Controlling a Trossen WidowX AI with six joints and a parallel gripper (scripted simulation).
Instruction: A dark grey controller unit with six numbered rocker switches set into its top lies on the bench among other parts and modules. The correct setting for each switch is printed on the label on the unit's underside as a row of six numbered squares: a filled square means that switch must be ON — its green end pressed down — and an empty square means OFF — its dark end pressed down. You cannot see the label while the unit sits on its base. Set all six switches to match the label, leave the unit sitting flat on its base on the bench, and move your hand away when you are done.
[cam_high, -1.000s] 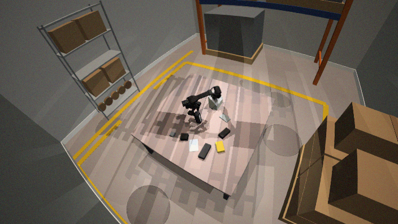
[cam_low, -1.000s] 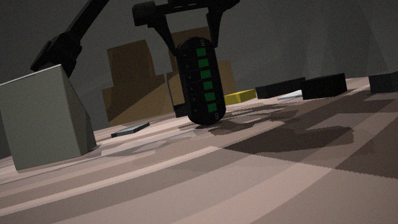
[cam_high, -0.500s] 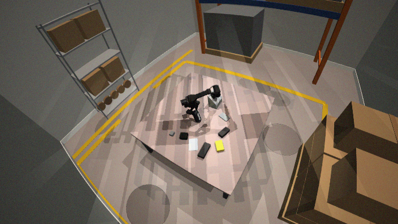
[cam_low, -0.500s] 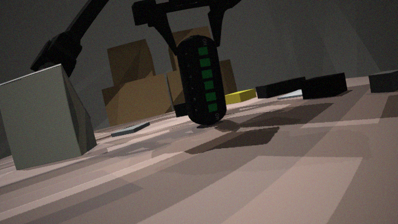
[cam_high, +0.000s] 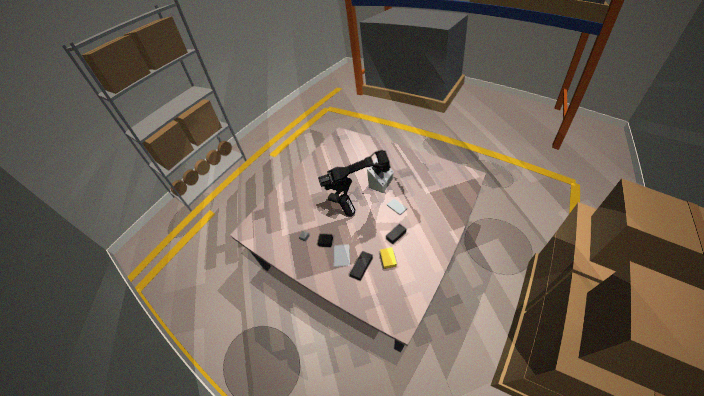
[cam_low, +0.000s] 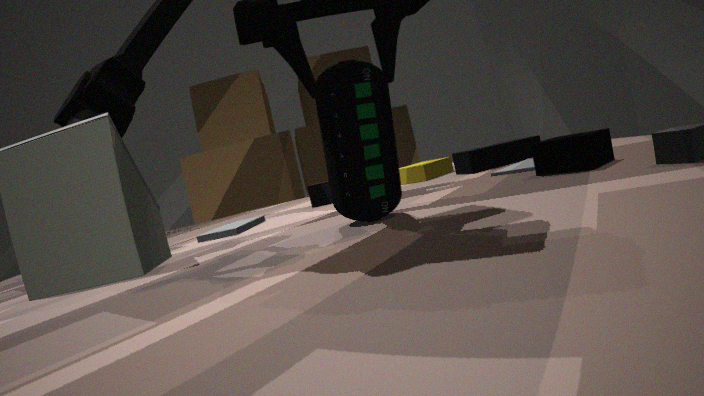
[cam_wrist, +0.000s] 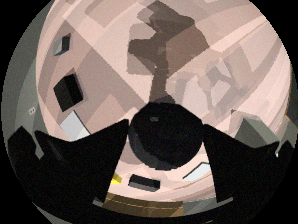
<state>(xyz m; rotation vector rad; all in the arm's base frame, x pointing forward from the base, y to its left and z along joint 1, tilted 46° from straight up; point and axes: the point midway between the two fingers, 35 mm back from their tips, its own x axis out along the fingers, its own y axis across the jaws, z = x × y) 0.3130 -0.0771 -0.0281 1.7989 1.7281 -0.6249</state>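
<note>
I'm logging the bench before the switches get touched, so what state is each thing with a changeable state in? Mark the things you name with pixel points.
gripper (cam_low: 352, 82) (cam_wrist: 166, 125): closed on the controller unit's sides
controller unit (cam_low: 357, 142) (cam_wrist: 166, 137) (cam_high: 345, 205): held on end, slightly tilted, not flat on its base
rocker switches (cam_low: 371, 151): six green ends in view; which ends are pressed, cannot tell
underside label: hidden, cannot be read
yellow block (cam_high: 388, 258) (cam_low: 426, 170) (cam_wrist: 116, 178): lying flat on the bench

A yellow block (cam_high: 388, 258) (cam_low: 426, 170) (cam_wrist: 116, 178) lies on the bench between two dark blocks, with a pale flat plate (cam_high: 342, 255) near the longer dark block (cam_high: 361, 265). A small grey block (cam_high: 304, 236) (cam_wrist: 62, 45) sits beside a squarish black block (cam_high: 325, 240) (cam_low: 574, 152) (cam_wrist: 68, 92). Beyond the bench, brown boxes (cam_high: 200, 122) stand on a metal shelf rack (cam_high: 111, 116).
</note>
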